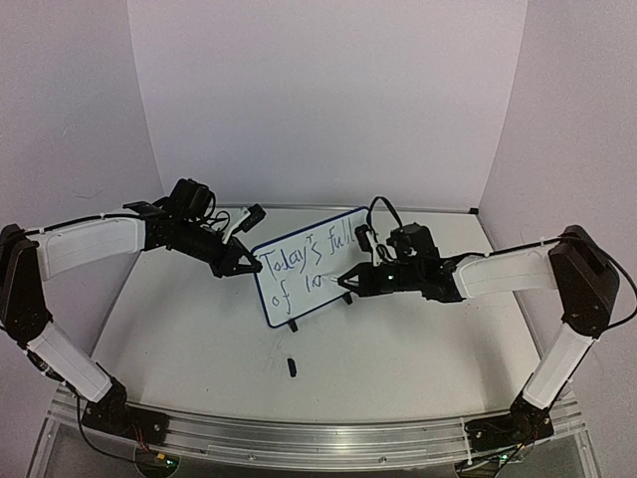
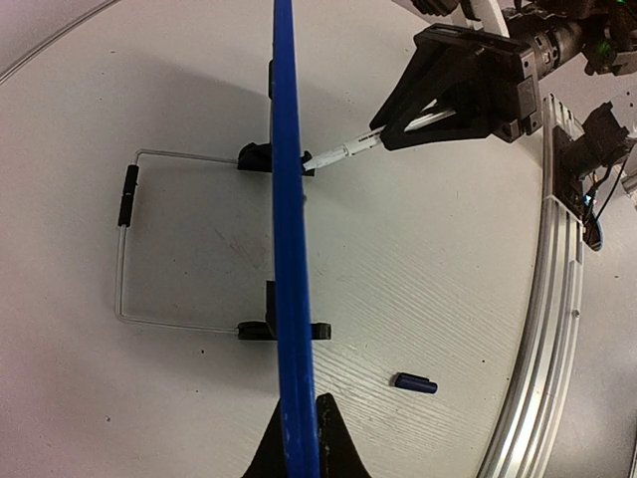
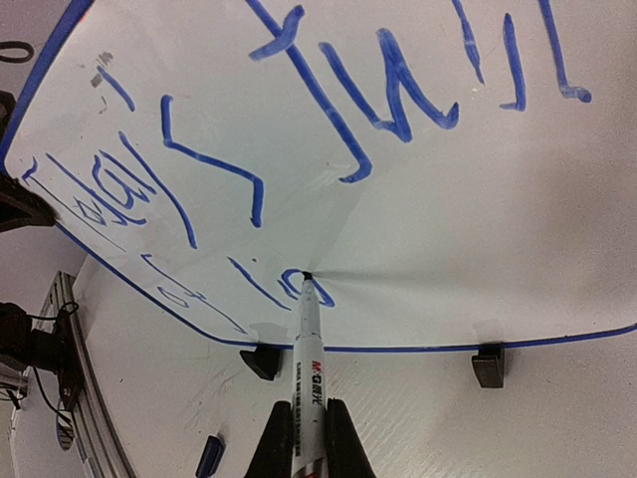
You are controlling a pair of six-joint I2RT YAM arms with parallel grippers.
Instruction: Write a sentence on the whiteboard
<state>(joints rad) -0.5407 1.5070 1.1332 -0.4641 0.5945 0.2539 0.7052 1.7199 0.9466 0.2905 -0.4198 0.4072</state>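
Note:
The whiteboard (image 1: 311, 269) stands upright mid-table on black clip feet and a wire stand (image 2: 124, 249). My left gripper (image 1: 242, 265) is shut on its left rim; the left wrist view shows the blue rim (image 2: 289, 249) edge-on between the jaws. My right gripper (image 1: 346, 282) is shut on a white marker pen (image 3: 307, 378), its tip touching the board's lower line. The sentence (image 3: 328, 110) reads "Today's full" on the top line and "of l" plus a loop on the second line (image 3: 289, 287).
The marker's dark cap (image 1: 292, 366) lies on the table in front of the board; it also shows in the left wrist view (image 2: 415, 382) and the right wrist view (image 3: 209, 456). An aluminium rail (image 1: 299, 438) runs along the near edge.

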